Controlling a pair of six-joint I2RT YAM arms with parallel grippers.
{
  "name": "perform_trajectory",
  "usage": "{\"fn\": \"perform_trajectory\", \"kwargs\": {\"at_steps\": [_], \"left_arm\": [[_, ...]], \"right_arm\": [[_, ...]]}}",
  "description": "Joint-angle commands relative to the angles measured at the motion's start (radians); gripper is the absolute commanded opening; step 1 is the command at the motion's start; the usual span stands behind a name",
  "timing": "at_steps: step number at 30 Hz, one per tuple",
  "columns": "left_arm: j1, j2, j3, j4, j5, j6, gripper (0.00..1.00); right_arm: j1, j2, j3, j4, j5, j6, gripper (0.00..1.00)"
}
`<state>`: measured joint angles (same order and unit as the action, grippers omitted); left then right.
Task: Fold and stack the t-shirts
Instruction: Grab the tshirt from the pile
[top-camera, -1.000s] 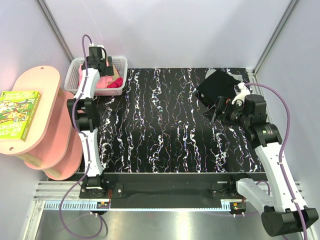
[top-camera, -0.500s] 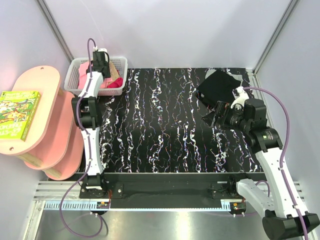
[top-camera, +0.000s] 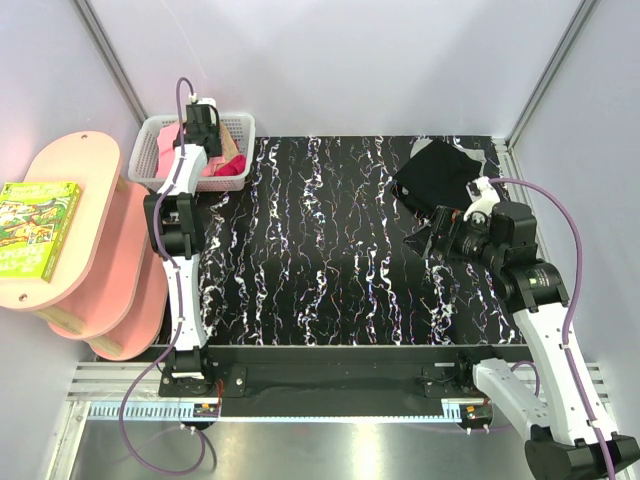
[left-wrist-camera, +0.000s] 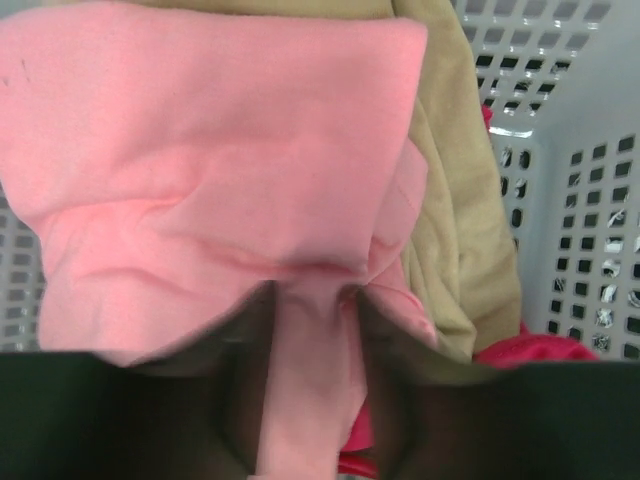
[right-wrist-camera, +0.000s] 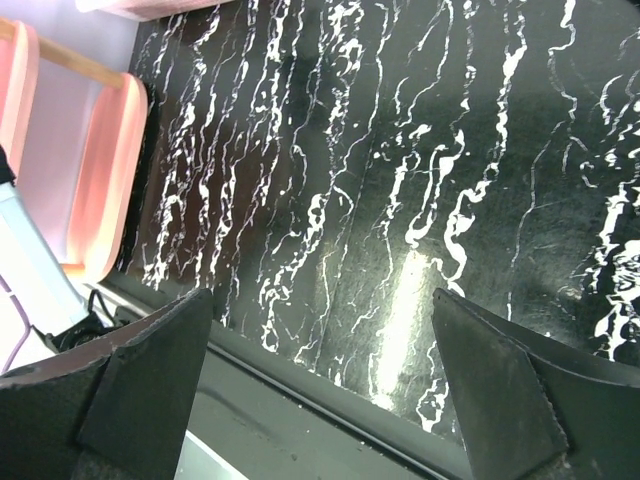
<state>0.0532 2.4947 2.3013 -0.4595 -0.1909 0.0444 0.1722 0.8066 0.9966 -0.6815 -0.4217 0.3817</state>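
Observation:
My left gripper (top-camera: 203, 128) reaches into the white mesh basket (top-camera: 243, 127) at the back left. In the left wrist view it (left-wrist-camera: 308, 300) is half open around a fold of the salmon pink t-shirt (left-wrist-camera: 210, 170), which fills the frame. A tan t-shirt (left-wrist-camera: 455, 220) lies beside it and a magenta t-shirt (left-wrist-camera: 525, 350) shows lower right; the magenta one also shows in the top view (top-camera: 233, 167). A folded black t-shirt (top-camera: 437, 171) lies at the table's back right. My right gripper (top-camera: 424, 236) is open and empty, above the marbled table (right-wrist-camera: 400, 150) in front of the black t-shirt.
A pink three-tier shelf (top-camera: 75, 215) with a green box (top-camera: 35, 228) stands at the left. Grey walls close in the back and sides. The table's near edge and metal rail (right-wrist-camera: 300, 400) show in the right wrist view.
My right gripper has drawn away from the black t-shirt toward the near side. My left gripper has gone deeper into the basket and a little to the right.

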Motion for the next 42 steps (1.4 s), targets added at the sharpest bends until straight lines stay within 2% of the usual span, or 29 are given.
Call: {"fn": "perform_trajectory", "kwargs": {"at_steps": [1, 4, 7, 18, 20, 23, 25, 26, 27, 30, 31, 38, 42], "left_arm": [[-0.001, -0.100, 0.004, 0.087, 0.015, 0.026, 0.74], [-0.006, -0.085, 0.012, 0.113, -0.004, 0.040, 0.82], [-0.006, -0.054, 0.038, 0.123, -0.007, 0.043, 0.82], [-0.006, 0.052, 0.060, 0.206, -0.035, 0.124, 0.66], [-0.006, 0.061, 0.058, 0.211, -0.032, 0.129, 0.67], [-0.006, 0.076, 0.061, 0.216, -0.028, 0.135, 0.74], [-0.006, 0.081, 0.058, 0.217, -0.022, 0.137, 0.75], [-0.006, 0.082, 0.060, 0.216, -0.021, 0.135, 0.73], [-0.006, 0.079, 0.058, 0.216, -0.015, 0.132, 0.62], [-0.007, 0.069, 0.060, 0.213, -0.010, 0.130, 0.21], [-0.006, 0.063, 0.060, 0.211, -0.009, 0.124, 0.00], [-0.003, -0.106, -0.019, 0.190, 0.066, 0.057, 0.00], [-0.007, -0.323, -0.054, 0.121, 0.154, -0.006, 0.00]], "right_arm": [[0.012, -0.012, -0.004, 0.003, -0.035, 0.009, 1.00], [0.012, -0.003, -0.015, 0.011, -0.038, 0.005, 1.00], [0.013, 0.008, -0.026, 0.020, -0.043, 0.009, 0.98], [0.018, 0.002, -0.049, 0.042, -0.065, 0.029, 0.95], [0.018, -0.006, -0.050, 0.042, -0.069, 0.031, 0.95], [0.018, -0.017, -0.047, 0.039, -0.072, 0.037, 0.94], [0.020, -0.024, -0.046, 0.033, -0.072, 0.040, 0.94], [0.020, -0.029, -0.044, 0.030, -0.072, 0.040, 0.93], [0.018, -0.032, -0.044, 0.023, -0.072, 0.043, 0.93], [0.020, -0.043, -0.050, 0.019, -0.074, 0.046, 0.93], [0.021, -0.049, -0.050, 0.017, -0.072, 0.046, 0.92], [0.021, -0.057, -0.061, 0.023, -0.078, 0.046, 0.92], [0.021, -0.061, -0.062, 0.040, -0.094, 0.045, 0.91]]}}
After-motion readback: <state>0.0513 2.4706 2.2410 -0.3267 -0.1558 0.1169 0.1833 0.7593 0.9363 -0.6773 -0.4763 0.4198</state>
